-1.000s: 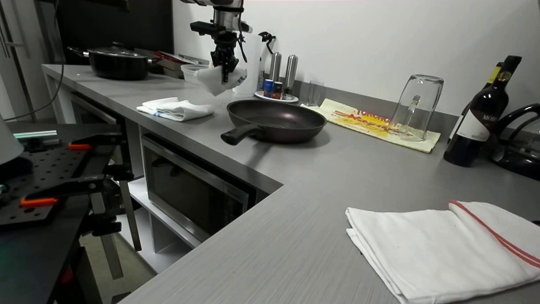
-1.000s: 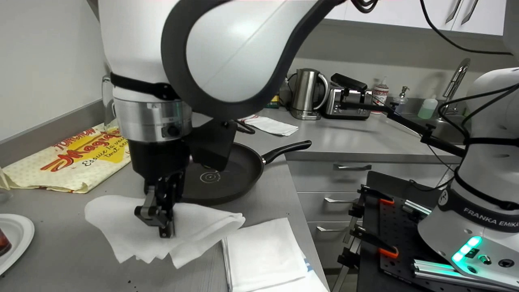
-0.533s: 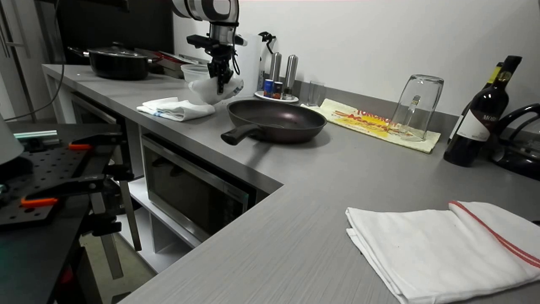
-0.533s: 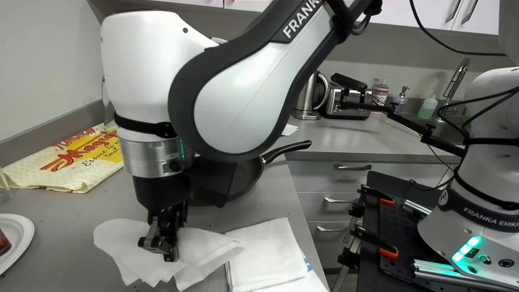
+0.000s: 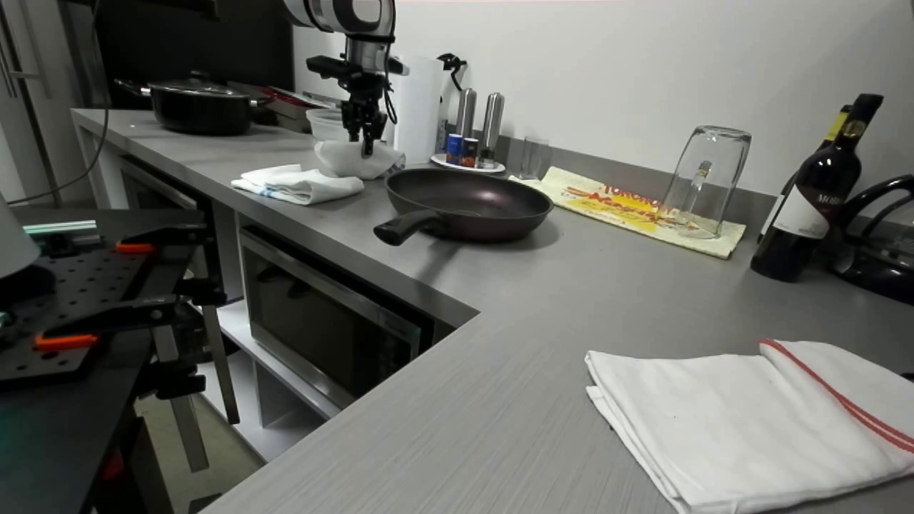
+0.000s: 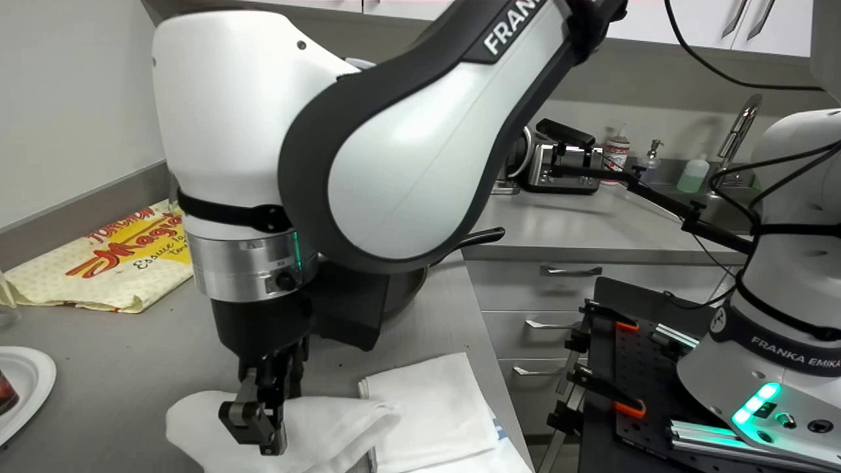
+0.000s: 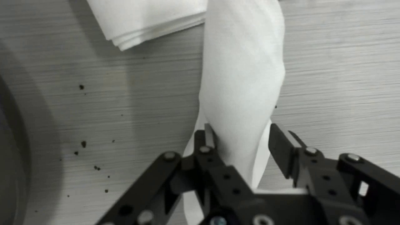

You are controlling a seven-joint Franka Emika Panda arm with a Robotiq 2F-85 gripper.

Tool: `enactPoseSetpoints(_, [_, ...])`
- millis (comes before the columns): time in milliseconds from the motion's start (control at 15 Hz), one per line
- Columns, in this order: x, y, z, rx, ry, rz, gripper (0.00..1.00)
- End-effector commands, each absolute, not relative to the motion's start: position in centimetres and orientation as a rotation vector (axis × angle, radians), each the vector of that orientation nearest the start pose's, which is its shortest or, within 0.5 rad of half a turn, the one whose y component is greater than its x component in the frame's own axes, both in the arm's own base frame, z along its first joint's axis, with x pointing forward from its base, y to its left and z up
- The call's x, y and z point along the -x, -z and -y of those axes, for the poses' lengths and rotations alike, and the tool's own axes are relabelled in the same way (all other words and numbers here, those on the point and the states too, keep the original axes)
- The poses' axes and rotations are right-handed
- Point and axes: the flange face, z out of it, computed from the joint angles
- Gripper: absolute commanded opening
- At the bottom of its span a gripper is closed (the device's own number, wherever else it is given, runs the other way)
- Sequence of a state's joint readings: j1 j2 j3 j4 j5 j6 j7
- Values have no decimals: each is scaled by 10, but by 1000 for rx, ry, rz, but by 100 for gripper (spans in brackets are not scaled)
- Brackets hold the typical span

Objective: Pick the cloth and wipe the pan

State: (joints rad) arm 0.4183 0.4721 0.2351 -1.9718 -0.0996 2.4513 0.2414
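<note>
Wrist view: gripper [image 7: 242, 137] released, fingers [image 7: 282, 150] spread either side of the white cloth [image 7: 240, 78]; a sliver of counter [image 7: 337, 78] between cloth and the finger at right. That gap shows here alone; the dark crumbs [image 7: 83, 144] show best here. In an exterior view the pan [image 5: 471, 207] is seen whole, cloth on the counter just beside it, red-striped towel [image 5: 742, 421] well apart. In an exterior view the arm [image 6: 407, 164] covers most of the pan, handle tip poking out; toaster [image 6: 543, 164] and tap [image 6: 741, 128] show there alone.

Cloth: plain white, rumpled; from above, one long smooth fold, a lower layer peeping out both sides. Its end overlaps a folded towel [image 6: 433, 407] with a blue stripe; touching or not, cannot tell.

Writing: yellow towel [image 6: 118, 259], red "TORCHON", below it "Magi", rest hidden by the arm; black "Essuie la". Bottle [image 5: 807, 200] label, "MOR", remainder unreadable. Arm, "FRANK", rest out of sight; base [image 6: 775, 368], "FRANKA EMIKA".
</note>
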Motion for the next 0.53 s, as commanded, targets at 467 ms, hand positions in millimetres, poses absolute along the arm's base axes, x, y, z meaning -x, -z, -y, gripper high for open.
enactPoseSetpoints(467, [-429, -320, -332, 3001, -91, 686, 100])
